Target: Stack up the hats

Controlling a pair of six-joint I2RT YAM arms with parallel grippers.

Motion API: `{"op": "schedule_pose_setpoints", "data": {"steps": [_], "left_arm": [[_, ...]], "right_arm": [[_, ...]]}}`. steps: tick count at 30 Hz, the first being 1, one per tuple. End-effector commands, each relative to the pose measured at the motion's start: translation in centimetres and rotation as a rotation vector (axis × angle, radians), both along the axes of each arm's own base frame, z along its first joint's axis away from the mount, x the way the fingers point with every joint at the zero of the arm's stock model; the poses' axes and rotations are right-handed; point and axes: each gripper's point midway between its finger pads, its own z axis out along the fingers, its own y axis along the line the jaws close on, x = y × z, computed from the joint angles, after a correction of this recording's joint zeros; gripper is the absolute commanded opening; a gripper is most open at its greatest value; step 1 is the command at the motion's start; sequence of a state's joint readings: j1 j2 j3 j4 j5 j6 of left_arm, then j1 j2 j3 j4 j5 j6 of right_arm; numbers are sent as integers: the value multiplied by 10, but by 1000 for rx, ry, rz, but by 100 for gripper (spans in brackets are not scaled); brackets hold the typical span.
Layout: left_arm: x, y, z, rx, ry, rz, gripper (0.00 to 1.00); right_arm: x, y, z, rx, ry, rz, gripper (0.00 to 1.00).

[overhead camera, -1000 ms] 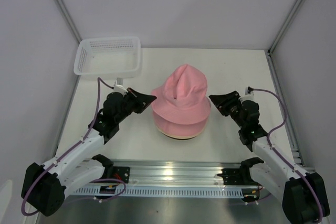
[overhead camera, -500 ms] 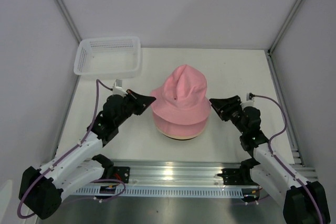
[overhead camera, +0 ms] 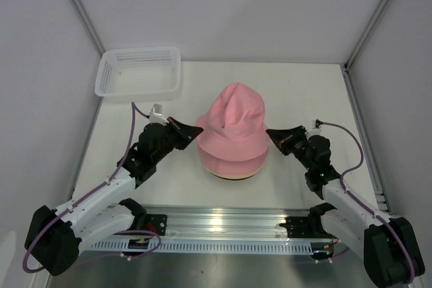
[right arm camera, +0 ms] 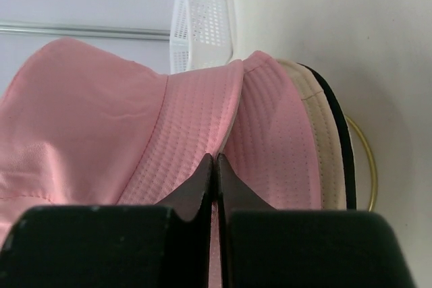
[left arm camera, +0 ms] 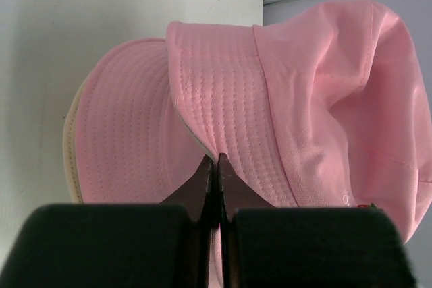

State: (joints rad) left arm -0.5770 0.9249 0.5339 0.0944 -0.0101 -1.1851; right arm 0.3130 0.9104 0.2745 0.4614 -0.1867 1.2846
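The hats sit in one stack at the table's middle. The top pink hat (overhead camera: 233,119) has a creased crown. Under it lie the second pink hat (right arm camera: 283,146), the beige hat (right arm camera: 322,146) and the black hat (right arm camera: 341,150), only their brims showing. My left gripper (overhead camera: 198,130) is shut on the left edge of the top pink hat's brim (left arm camera: 223,85); its tips (left arm camera: 214,158) meet right at the brim's fold. My right gripper (overhead camera: 268,131) is shut on the right edge of the same brim (right arm camera: 196,119), as the right wrist view (right arm camera: 214,156) shows.
A white mesh basket (overhead camera: 138,71) stands at the back left, also seen in the right wrist view (right arm camera: 199,18). A thin gold ring (right arm camera: 368,160) lies on the table under the stack. Enclosure walls and posts surround the table.
Both grippers have shifted slightly down and toward me while staying at the top pink hat's brim. The brim sits a little lower over the stack.
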Motion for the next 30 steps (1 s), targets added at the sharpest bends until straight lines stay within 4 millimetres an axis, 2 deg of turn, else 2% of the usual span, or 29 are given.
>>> {"op": "schedule_pose_setpoints", "data": {"steps": [1,6,7,11,14,17,21,26,29,30], "left_arm": [[1,3,0,46,-49,14,1],[3,7,23,78,-150,19,1],[4,8,29,98,-179,18,1],[4,13,57,132,-270,32,1],[3,17,63,147,-282,42,1],[-1,17,59,140,-273,33,1],[-4,12,47,134,-253,14,1],[-11,14,19,137,-154,22,1],[-14,23,4,137,-116,60,1],[-15,30,-7,164,-82,87,1]], "right_arm": [[8,-1,34,27,-101,-25,0],[13,-2,57,-17,-185,-31,0],[15,-2,69,-19,-215,-33,0],[17,-4,95,-45,-299,-42,0],[19,-4,110,-62,-340,-43,0],[18,-2,112,-73,-347,-33,0],[17,-4,100,-84,-321,-35,0],[12,-6,98,-101,-314,-38,0],[10,-10,91,-131,-295,-46,0],[9,-10,83,-143,-270,-42,0]]}}
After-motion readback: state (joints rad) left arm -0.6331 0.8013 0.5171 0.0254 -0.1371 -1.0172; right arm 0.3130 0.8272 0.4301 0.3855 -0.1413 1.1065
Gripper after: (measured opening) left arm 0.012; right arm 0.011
